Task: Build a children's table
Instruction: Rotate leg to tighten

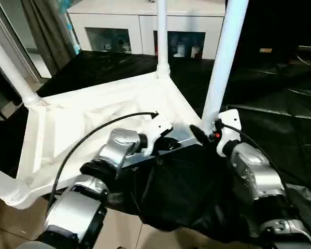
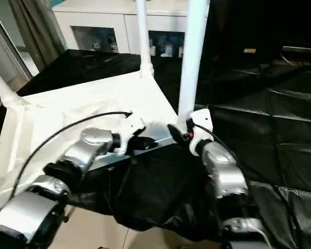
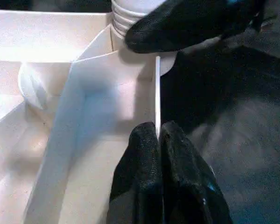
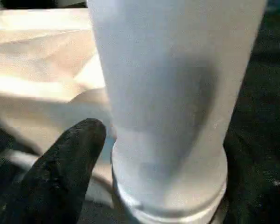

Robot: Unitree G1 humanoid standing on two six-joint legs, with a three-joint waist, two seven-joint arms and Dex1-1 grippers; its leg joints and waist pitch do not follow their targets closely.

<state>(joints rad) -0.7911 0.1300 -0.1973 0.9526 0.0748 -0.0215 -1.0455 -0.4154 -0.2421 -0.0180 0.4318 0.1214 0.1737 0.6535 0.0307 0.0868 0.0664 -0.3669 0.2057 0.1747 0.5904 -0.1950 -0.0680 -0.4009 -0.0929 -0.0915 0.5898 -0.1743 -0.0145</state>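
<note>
The white children's table top (image 1: 93,114) lies underside up on a black cover. Four white tube legs rise from its corners. The near right leg (image 1: 223,62) stands in its corner socket. My right gripper (image 1: 207,132) is open around the foot of that leg, with one black finger (image 4: 70,163) just beside the tube and a small gap between them. My left gripper (image 3: 158,133) is shut on the thin upright rim wall (image 3: 157,93) of the table top, close to that same corner.
A white cabinet with glass doors (image 1: 145,26) stands at the back, and a grey curtain (image 1: 46,26) hangs at the back left. Black sheeting (image 1: 280,104) covers the surface to the right and drapes over the front edge (image 1: 181,192). Tiled floor (image 1: 10,228) lies at the lower left.
</note>
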